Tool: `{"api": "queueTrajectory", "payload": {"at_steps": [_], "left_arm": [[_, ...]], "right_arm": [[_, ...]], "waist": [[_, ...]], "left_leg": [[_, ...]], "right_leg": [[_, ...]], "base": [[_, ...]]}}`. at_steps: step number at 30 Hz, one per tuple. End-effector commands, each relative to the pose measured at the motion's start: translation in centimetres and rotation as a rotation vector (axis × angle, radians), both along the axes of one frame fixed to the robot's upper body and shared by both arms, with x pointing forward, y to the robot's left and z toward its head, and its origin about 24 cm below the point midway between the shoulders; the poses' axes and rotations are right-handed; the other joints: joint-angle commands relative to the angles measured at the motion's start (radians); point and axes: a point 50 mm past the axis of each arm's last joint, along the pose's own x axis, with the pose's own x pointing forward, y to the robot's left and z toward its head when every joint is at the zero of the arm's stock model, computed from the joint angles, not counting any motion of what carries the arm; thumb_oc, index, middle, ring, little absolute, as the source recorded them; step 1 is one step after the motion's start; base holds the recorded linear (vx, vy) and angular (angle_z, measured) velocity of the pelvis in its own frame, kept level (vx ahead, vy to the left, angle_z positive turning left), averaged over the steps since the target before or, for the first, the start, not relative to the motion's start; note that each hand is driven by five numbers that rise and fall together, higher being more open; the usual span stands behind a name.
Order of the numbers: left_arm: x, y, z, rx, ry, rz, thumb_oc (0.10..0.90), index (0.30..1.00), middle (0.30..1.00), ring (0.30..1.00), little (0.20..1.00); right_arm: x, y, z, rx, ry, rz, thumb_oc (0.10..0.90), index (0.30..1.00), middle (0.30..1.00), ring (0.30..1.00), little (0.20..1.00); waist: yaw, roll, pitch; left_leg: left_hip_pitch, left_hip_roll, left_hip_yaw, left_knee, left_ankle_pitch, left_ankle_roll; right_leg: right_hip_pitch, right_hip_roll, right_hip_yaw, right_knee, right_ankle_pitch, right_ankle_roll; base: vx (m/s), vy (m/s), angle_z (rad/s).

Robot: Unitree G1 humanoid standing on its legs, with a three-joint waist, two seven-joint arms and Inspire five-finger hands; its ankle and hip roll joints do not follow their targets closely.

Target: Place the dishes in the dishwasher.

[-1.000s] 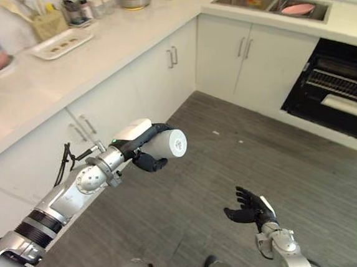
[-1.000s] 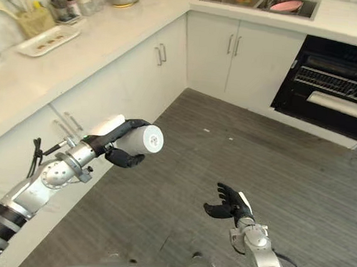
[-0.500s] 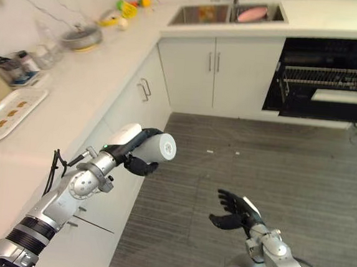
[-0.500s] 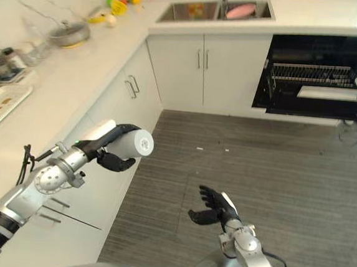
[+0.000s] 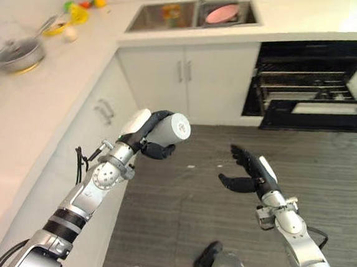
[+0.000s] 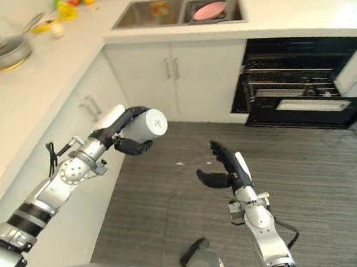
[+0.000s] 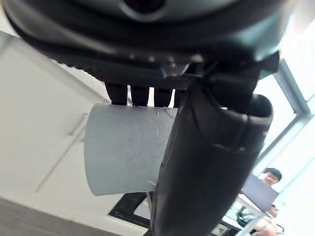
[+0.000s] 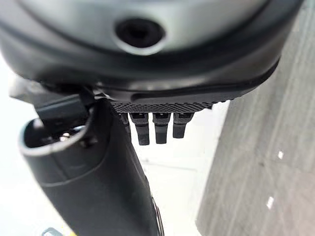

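Observation:
My left hand (image 5: 146,132) is shut on a white cup (image 5: 174,127), held on its side in the air above the floor; the cup (image 7: 125,147) shows between its fingers and thumb in the left wrist view. My right hand (image 5: 248,174) hangs open and empty over the grey floor, fingers spread. The dishwasher (image 5: 308,82) stands open at the far right under the counter, its wire rack (image 5: 299,78) and pulled-out drawer front in sight. A pink dish (image 5: 221,13) lies in the sink (image 5: 195,17).
White counter (image 5: 38,90) runs along my left with cabinet fronts below. A pot with a lid (image 5: 18,52) and coloured items (image 5: 76,13) sit on it. The grey floor (image 5: 227,144) lies between me and the dishwasher.
The camera has swung right, so the sink and dishwasher sit closer and more central. My right hand has risen; the left still holds the cup.

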Motion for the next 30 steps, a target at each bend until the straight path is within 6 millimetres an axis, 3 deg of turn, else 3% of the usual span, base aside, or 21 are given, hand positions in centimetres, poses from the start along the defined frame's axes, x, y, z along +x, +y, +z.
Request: {"api": "queueTrajectory", "payload": {"at_steps": [1, 2, 3, 5, 7, 8, 9, 10, 11, 12, 13, 14, 15, 16, 17, 18, 20, 22, 23, 25, 30], "left_arm": [[0.3, 0.2, 5.0, -0.042, -0.235, -0.016, 0.4, 0.3, 0.3, 0.3, 0.3], [0.0, 0.5, 4.6, -0.054, -0.223, 0.0, 0.4, 0.3, 0.3, 0.3, 0.3], [0.0, 0.5, 4.6, -0.055, -0.222, 0.001, 0.4, 0.3, 0.3, 0.3, 0.3], [-0.4, 1.5, 4.1, -0.058, -0.209, 0.037, 0.4, 0.3, 0.3, 0.3, 0.3], [-1.1, 3.6, 3.6, -0.041, -0.201, 0.116, 0.4, 0.3, 0.3, 0.3, 0.3], [-1.4, 4.1, 3.8, -0.026, -0.219, 0.129, 0.4, 0.3, 0.3, 0.3, 0.3], [-1.8, 4.9, 4.4, 0.001, -0.238, 0.15, 0.4, 0.3, 0.3, 0.3, 0.3], [-1.8, 5.1, 4.6, -0.008, -0.247, 0.156, 0.4, 0.3, 0.3, 0.3, 0.3], [-1.8, 5.1, 4.6, -0.009, -0.249, 0.157, 0.4, 0.3, 0.3, 0.3, 0.3], [-1.9, 4.6, 5.5, -0.016, -0.286, 0.132, 0.4, 0.3, 0.3, 0.3, 0.3], [-1.8, 4.6, 5.5, -0.016, -0.287, 0.13, 0.4, 0.3, 0.3, 0.3, 0.3], [-1.8, 4.7, 5.9, -0.01, -0.3, 0.122, 0.4, 0.3, 0.3, 0.3, 0.3], [-1.9, 4.9, 6.7, -0.003, -0.333, 0.124, 0.4, 0.3, 0.3, 0.3, 0.3], [-1.9, 5.0, 6.8, -0.002, -0.337, 0.127, 0.4, 0.3, 0.3, 0.3, 0.3], [-1.9, 5.3, 7.5, 0.006, -0.367, 0.137, 0.4, 0.3, 0.3, 0.3, 0.3], [-1.9, 5.3, 7.6, 0.007, -0.369, 0.139, 0.4, 0.3, 0.3, 0.3, 0.3], [-1.8, 5.4, 7.8, 0.005, -0.391, 0.151, 0.4, 0.3, 0.3, 0.3, 0.3], [-1.4, 5.2, 8.0, 0.0, -0.413, 0.157, 0.4, 0.3, 0.3, 0.3, 0.3], [-1.3, 5.1, 8.3, 0.001, -0.434, 0.158, 0.4, 0.3, 0.3, 0.3, 0.3], [-1.2, 4.8, 8.6, 0.018, -0.446, 0.149, 0.4, 0.3, 0.3, 0.3, 0.3], [-1.2, 4.3, 8.4, 0.026, -0.452, 0.133, 0.4, 0.3, 0.3, 0.3, 0.3]], "right_arm": [[1.1, 1.5, 5.9, -0.022, -0.284, 0.08, 0.8, 0.9, 0.9, 0.9, 0.9], [1.1, 1.6, 5.9, -0.024, -0.285, 0.085, 0.8, 0.9, 0.9, 0.9, 0.9], [1.1, 1.7, 5.9, -0.025, -0.284, 0.086, 0.8, 0.9, 0.9, 0.9, 0.9], [1.4, 2.1, 6.1, -0.021, -0.289, 0.102, 0.8, 0.9, 0.9, 0.9, 0.9], [1.6, 2.7, 6.1, -0.011, -0.289, 0.13, 0.8, 0.9, 0.9, 0.9, 0.9], [1.9, 2.7, 6.5, -0.018, -0.312, 0.128, 0.8, 0.9, 0.9, 0.9, 0.9], [2.0, 2.1, 6.8, -0.031, -0.317, 0.107, 0.8, 0.9, 0.9, 0.9, 0.9], [2.1, 2.0, 7.0, -0.031, -0.322, 0.104, 0.8, 0.9, 0.9, 0.9, 0.9], [2.2, 2.1, 7.0, -0.032, -0.322, 0.105, 0.8, 0.9, 0.9, 0.9, 0.9], [2.3, 1.7, 7.2, -0.033, -0.323, 0.09, 0.8, 0.9, 0.9, 0.9, 0.9], [2.3, 1.6, 7.2, -0.033, -0.324, 0.089, 0.8, 0.9, 0.9, 0.9, 0.9], [2.4, 1.5, 7.3, -0.029, -0.325, 0.081, 0.8, 0.9, 0.9, 0.9, 0.9], [2.8, 1.8, 7.8, -0.028, -0.333, 0.108, 0.8, 0.9, 0.9, 0.9, 0.9], [2.8, 1.9, 7.8, -0.027, -0.336, 0.111, 0.8, 0.9, 0.9, 0.9, 0.9], [3.2, 1.9, 8.5, -0.042, -0.353, 0.119, 0.8, 0.9, 0.9, 0.9, 0.9], [3.2, 1.9, 8.5, -0.042, -0.355, 0.12, 0.8, 0.9, 0.9, 0.9, 0.9], [3.1, 2.0, 8.8, -0.033, -0.366, 0.128, 0.8, 0.9, 0.9, 0.9, 0.9], [3.1, 1.8, 8.7, -0.04, -0.368, 0.125, 0.8, 0.9, 0.9, 0.9, 0.9], [2.8, 1.5, 8.6, -0.036, -0.362, 0.114, 0.8, 0.9, 0.9, 0.9, 0.9], [2.5, 1.3, 7.9, -0.019, -0.336, 0.106, 0.8, 0.9, 0.9, 0.9, 0.9], [1.8, 1.4, 7.0, 0.032, -0.299, 0.135, 0.8, 0.9, 0.9, 0.9, 0.9]], "waist": [[0.051, 0.003, -0.028], [0.055, 0.024, -0.041], [0.054, 0.024, -0.044], [0.067, 0.023, -0.053], [0.1, 0.013, -0.052], [0.106, 0.012, -0.044], [0.074, 0.042, -0.057], [0.086, 0.047, -0.057], [0.092, 0.045, -0.057], [0.092, 0.05, -0.052], [0.096, 0.047, -0.051], [0.094, 0.042, -0.051], [0.086, 0.041, -0.037], [0.096, 0.034, -0.036], [0.087, 0.03, -0.025], [0.092, 0.028, -0.025], [0.094, 0.026, -0.031], [0.075, 0.032, -0.033], [0.071, 0.033, -0.032], [0.083, 0.023, -0.044], [0.099, 0.011, -0.084]], "left_leg": [[0.051, -0.031, 0.076, -0.187, -0.105, 0.009], [0.053, 0.002, 0.052, -0.395, -0.153, 0.051], [0.057, -0.006, 0.057, -0.408, -0.15, 0.058], [0.011, 0.081, -0.009, -0.591, -0.131, 0.087], [0.008, 0.11, -0.152, -0.762, -0.022, 0.079], [-0.008, 0.135, -0.191, -0.807, 0.03, 0.059], [0.061, 0.123, -0.12, -0.854, -0.005, 0.049], [0.067, 0.083, -0.127, -0.847, -0.032, 0.056], [0.069, 0.08, -0.119, -0.844, -0.04, 0.059], [0.059, 0.024, -0.126, -0.838, -0.103, 0.093], [0.06, 0.016, -0.121, -0.837, -0.109, 0.099], [0.072, -0.013, -0.093, -0.845, -0.135, 0.128], [0.091, -0.052, -0.069, -0.844, -0.171, 0.18], [0.093, -0.065, -0.055, -0.847, -0.177, 0.188], [0.124, -0.085, -0.019, -0.865, -0.195, 0.207], [0.126, -0.09, -0.012, -0.87, -0.196, 0.209], [0.145, -0.108, 0.001, -0.894, -0.195, 0.206], [0.151, -0.115, 0.006, -0.915, -0.189, 0.201], [0.152, -0.114, 0.012, -0.916, -0.187, 0.198], [0.159, -0.125, 0.018, -0.922, -0.186, 0.195], [0.16, -0.115, 0.028, -0.953, -0.146, 0.173]], "right_leg": [[0.101, 0.105, 0.022, -0.232, 0.024, 0.101], [0.108, 0.101, 0.024, -0.24, 0.024, 0.13], [0.106, 0.097, 0.023, -0.24, 0.029, 0.134], [0.137, 0.091, 0.079, -0.273, 0.016, 0.152], [0.151, 0.119, 0.189, -0.283, 0.004, 0.163], [0.179, 0.127, 0.226, -0.301, 0.001, 0.179], [0.178, 0.13, 0.267, -0.282, 0.001, 0.2], [0.183, 0.118, 0.3, -0.27, 0.013, 0.206], [0.18, 0.112, 0.308, -0.267, 0.014, 0.21], [0.179, 0.066, 0.32, -0.188, 0.002, 0.219], [0.171, 0.053, 0.325, -0.169, -0.006, 0.224], [0.161, 0.016, 0.331, -0.097, -0.005, 0.242], [0.102, -0.047, 0.359, 0.047, 0.027, 0.269], [0.078, -0.066, 0.381, 0.079, 0.019, 0.277], [0.009, -0.108, 0.381, 0.137, 0.075, 0.306], [0.002, -0.112, 0.39, 0.141, 0.076, 0.308], [-0.011, -0.095, 0.372, 0.028, 0.081, 0.296], [-0.059, -0.092, 0.391, -0.055, 0.162, 0.323], [-0.053, -0.091, 0.396, -0.09, 0.169, 0.332], [-0.022, -0.099, 0.343, -0.143, 0.207, 0.33], [0.033, -0.046, 0.293, -0.258, 0.223, 0.319]], "base": [[0.54, 0.054, -0.93], [0.4, 0.128, -1.02], [0.4, 0.235, -1.14], [0.39, 0.24, -0.78], [0.59, 0.231, -0.83], [0.7, 0.252, -1.64], [0.62, 0.305, -1.67], [0.42, 0.269, -1.3], [0.35, 0.387, -0.89], [0.22, 0.291, -1.05], [0.37, 0.415, -1.46], [0.35, 0.37, -1.36], [0.34, 0.38, -1.29], [0.34, 0.347, -1.07], [0.14, 0.161, -1.0], [0.19, 0.139, -0.79], [0.11, 0.002, -0.78], [0.15, -0.036, -0.5], [0.13, -0.016, -0.19], [0.07, -0.047, 0.21], [0.05, -0.128, 0.11]]}}
